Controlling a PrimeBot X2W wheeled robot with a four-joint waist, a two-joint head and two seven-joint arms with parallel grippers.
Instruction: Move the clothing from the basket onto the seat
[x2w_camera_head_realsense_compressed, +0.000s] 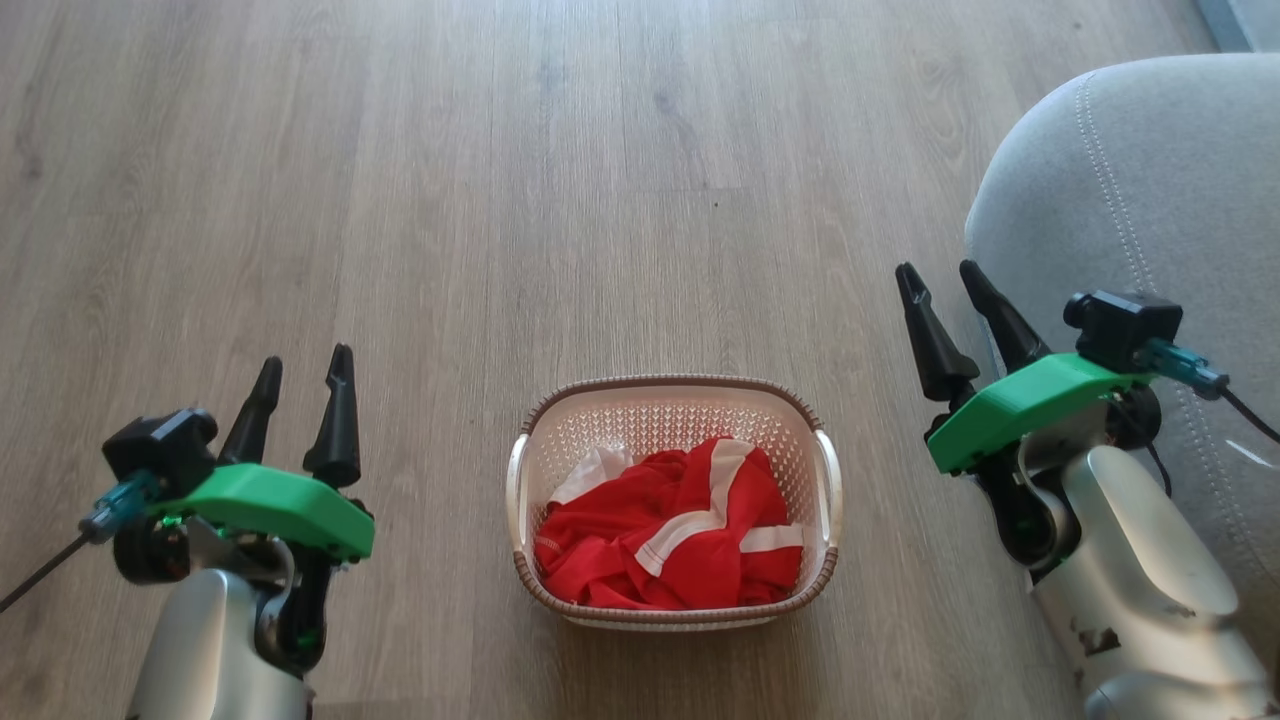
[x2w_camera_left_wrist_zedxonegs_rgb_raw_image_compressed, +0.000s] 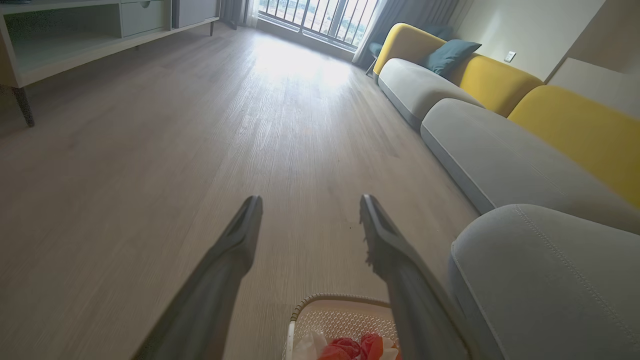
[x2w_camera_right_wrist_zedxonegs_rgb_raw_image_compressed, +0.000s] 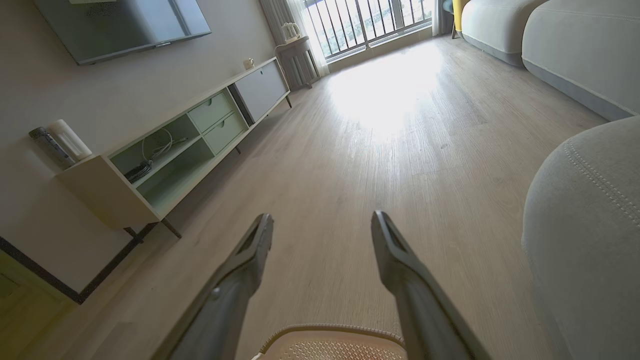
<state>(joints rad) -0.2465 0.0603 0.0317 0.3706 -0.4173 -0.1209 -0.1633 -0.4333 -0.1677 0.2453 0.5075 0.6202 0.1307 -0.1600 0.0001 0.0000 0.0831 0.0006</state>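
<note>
A cream perforated basket (x2w_camera_head_realsense_compressed: 530, 430) with a brown rim sits on the wood floor, low in the head view. Inside it lies the clothing (x2w_camera_head_realsense_compressed: 670, 535), a crumpled bright red garment with white stripe bands and a bit of white fabric. The grey seat (x2w_camera_head_realsense_compressed: 1150, 180) with stitched seams stands at the right. My left gripper (x2w_camera_head_realsense_compressed: 305, 370) hovers open left of the basket, holding nothing. My right gripper (x2w_camera_head_realsense_compressed: 940, 275) is open too, to the basket's right beside the seat's corner. The left wrist view shows the basket (x2w_camera_left_wrist_zedxonegs_rgb_raw_image_compressed: 340, 315), the clothing (x2w_camera_left_wrist_zedxonegs_rgb_raw_image_compressed: 350, 347) and the seat (x2w_camera_left_wrist_zedxonegs_rgb_raw_image_compressed: 550, 280).
Wood floor spreads ahead of the basket. A long sofa with grey cushions (x2w_camera_left_wrist_zedxonegs_rgb_raw_image_compressed: 500, 155) and yellow backs (x2w_camera_left_wrist_zedxonegs_rgb_raw_image_compressed: 575, 120) runs along the right. A low TV cabinet (x2w_camera_right_wrist_zedxonegs_rgb_raw_image_compressed: 170, 155) lines the left wall, with a balcony window (x2w_camera_right_wrist_zedxonegs_rgb_raw_image_compressed: 370, 20) at the far end.
</note>
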